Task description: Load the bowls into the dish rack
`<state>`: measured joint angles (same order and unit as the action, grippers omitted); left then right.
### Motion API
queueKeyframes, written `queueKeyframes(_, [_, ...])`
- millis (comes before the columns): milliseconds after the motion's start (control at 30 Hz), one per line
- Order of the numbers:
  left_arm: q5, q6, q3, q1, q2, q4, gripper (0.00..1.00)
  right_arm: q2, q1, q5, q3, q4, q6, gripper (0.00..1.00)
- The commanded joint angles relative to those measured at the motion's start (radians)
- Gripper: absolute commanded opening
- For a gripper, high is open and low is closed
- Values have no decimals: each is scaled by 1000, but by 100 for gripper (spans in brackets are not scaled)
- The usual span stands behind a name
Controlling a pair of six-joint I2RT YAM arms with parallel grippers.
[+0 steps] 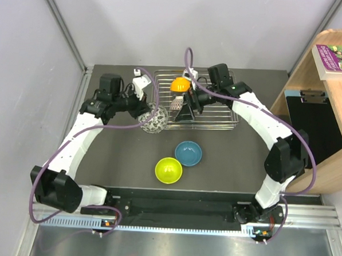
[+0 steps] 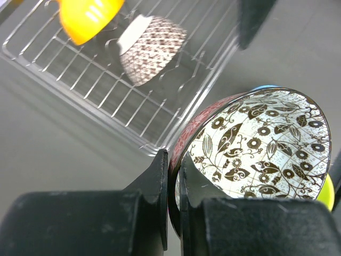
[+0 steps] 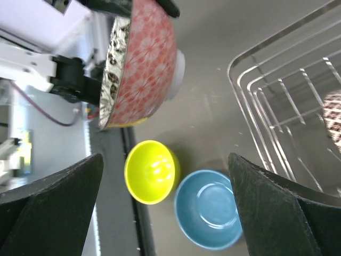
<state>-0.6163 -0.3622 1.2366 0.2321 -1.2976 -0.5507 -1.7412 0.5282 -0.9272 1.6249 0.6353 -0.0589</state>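
My left gripper [image 2: 173, 160] is shut on the rim of the pinkish bowl [image 2: 261, 144], which has a pale floral inside and hangs tilted by the left end of the dish rack [image 1: 217, 116]. From above, this bowl [image 1: 154, 119] sits just off the rack's corner. Inside the rack are an orange bowl [image 1: 180, 84] and a black-and-white mosaic bowl [image 1: 176, 105], both standing on edge. My right gripper [image 1: 189, 106] hovers open over the rack's left part with nothing between its fingers. A lime green bowl [image 1: 169, 170] and a blue bowl [image 1: 188, 153] rest upright on the table in front.
A wooden shelf [image 1: 333, 96] with a book [image 1: 335, 59] stands at the right. Grey walls close off the back and the left. The right wrist view shows the lime bowl [image 3: 151, 172] and the blue bowl [image 3: 209, 209] side by side below the rack's corner [image 3: 250, 80].
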Motion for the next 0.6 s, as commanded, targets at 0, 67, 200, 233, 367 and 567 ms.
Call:
queueKeyframes(0, [-39,52,43,39,46,34,0,-15,-42,-258,7,-95,96,100])
queueKeyframes(67, [-33,63,37,62,52,52,0,-17,-43,-303,-22,-150,143,100])
queueKeyframes(200, [-4,94,27,105,63,90,0,-38,-45,-360,-46,-226,220,100])
queueKeyframes(233, [9,100,24,113,64,101,0,-49,-45,-369,-46,-227,226,100])
queueKeyframes(367, [76,98,17,151,69,133,0,-63,-40,-392,-60,-264,267,100])
queueKeyframes(567, [168,94,8,193,80,166,0,-73,-23,-397,-74,-283,280,100])
